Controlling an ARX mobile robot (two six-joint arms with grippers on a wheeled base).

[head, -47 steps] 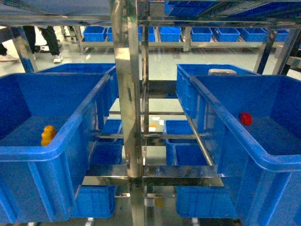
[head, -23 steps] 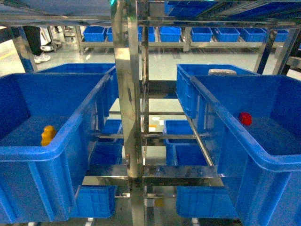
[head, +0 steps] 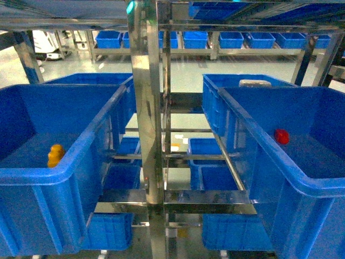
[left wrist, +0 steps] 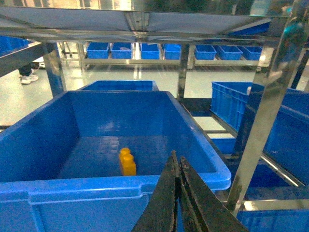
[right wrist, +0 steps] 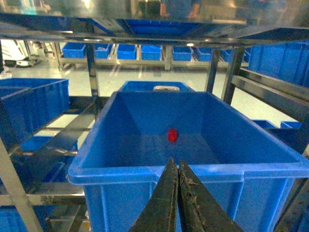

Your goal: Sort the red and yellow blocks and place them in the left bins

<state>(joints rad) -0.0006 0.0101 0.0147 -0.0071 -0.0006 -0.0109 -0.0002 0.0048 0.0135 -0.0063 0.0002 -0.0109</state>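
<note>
two large blue crates are seen on a steel rack, one either side of a polished upright post (head: 145,108). in the left crate (head: 32,175) the yellow block (left wrist: 127,162) is found on the floor, near the front wall and roughly midway across as the left wrist camera shows it. it is stood upright, its long axis vertical, with two round studs on top lined up from front to back; the plastic is glossy orange-yellow. the red block (right wrist: 172,135) is seen in the right crate (right wrist: 193,171), on the floor toward the back wall; it is small, bright red and shiny, and its facing cannot be made out at this size. the left gripper (left wrist: 177,162) is held just outside the left crate's front rim, its dark fingers pressed together with nothing between them. the right gripper (right wrist: 174,164) is likewise poised before the right crate's front rim, fingers closed and empty. more blue bins (head: 232,39) are ranged on shelving across the pale floor behind.
</note>
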